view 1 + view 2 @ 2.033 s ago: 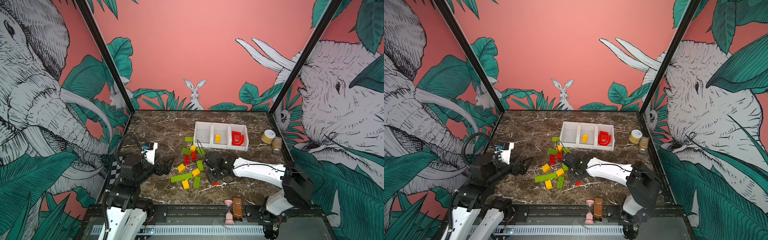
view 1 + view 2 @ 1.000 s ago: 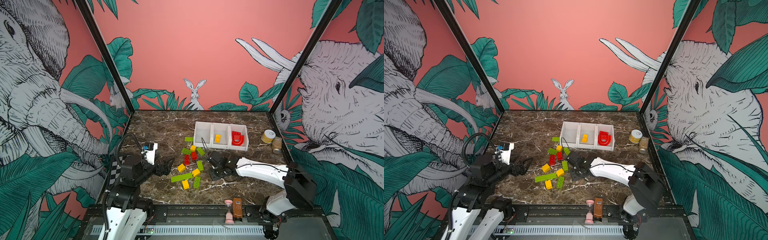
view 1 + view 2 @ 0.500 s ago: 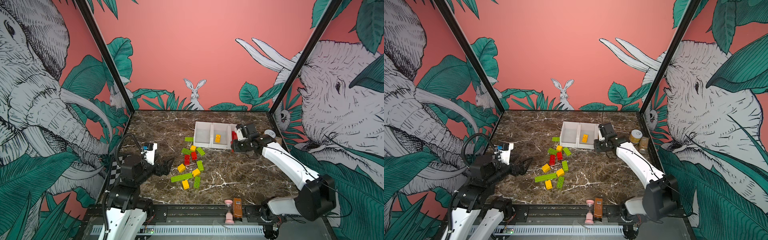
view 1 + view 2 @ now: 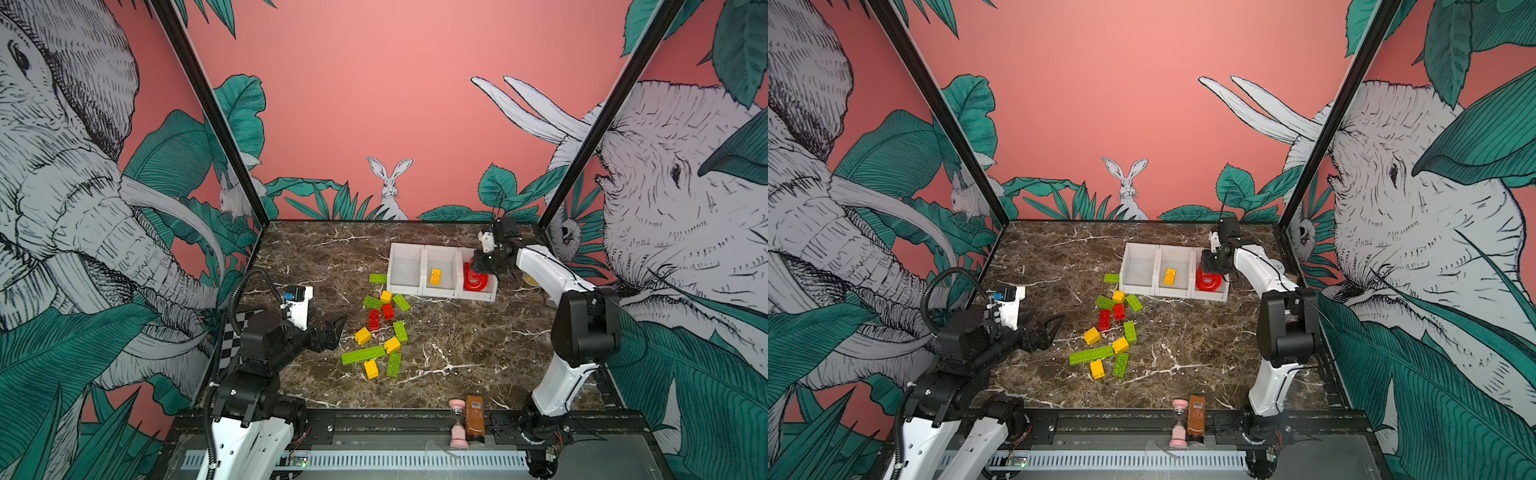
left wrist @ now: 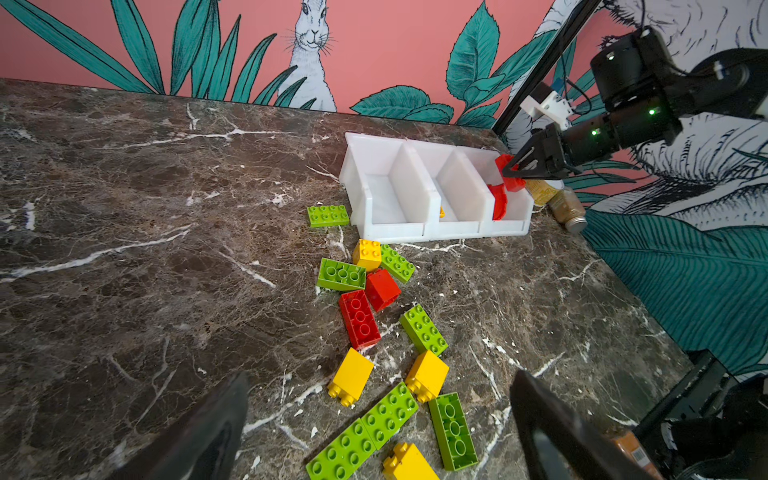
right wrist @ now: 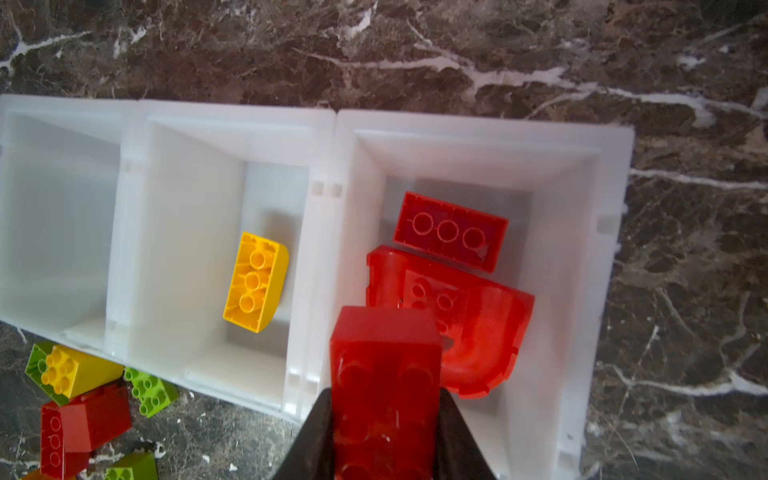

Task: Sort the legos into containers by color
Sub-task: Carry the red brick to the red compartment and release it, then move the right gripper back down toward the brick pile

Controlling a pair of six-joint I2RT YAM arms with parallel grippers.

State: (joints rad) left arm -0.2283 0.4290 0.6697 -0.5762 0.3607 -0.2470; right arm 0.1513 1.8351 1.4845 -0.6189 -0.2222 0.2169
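Three white containers (image 4: 424,249) (image 4: 1158,248) stand joined in a row at the back of the marble table. My right gripper (image 4: 484,262) (image 6: 384,399) hangs over the right-hand bin, shut on a red brick (image 6: 386,365) (image 5: 509,172). In that bin lie a red arch (image 6: 486,332) and another red brick (image 6: 451,230). A yellow brick (image 4: 435,276) lies in the middle bin; the left bin is empty. Loose green, yellow and red legos (image 4: 382,328) (image 5: 374,316) are scattered in front of the bins. Left of that pile my left gripper (image 4: 332,332) (image 5: 380,399) stands open and holds nothing.
A pink hourglass (image 4: 457,419) and a brown bottle (image 4: 475,417) stand at the front edge. A yellowish jar (image 5: 544,191) and a small bottle on its side (image 5: 569,210) sit right of the bins. One green brick (image 4: 377,277) lies against the left bin.
My right gripper has carried the red brick from the pile's right edge back to above the right-hand bin. The left arm has stayed still.
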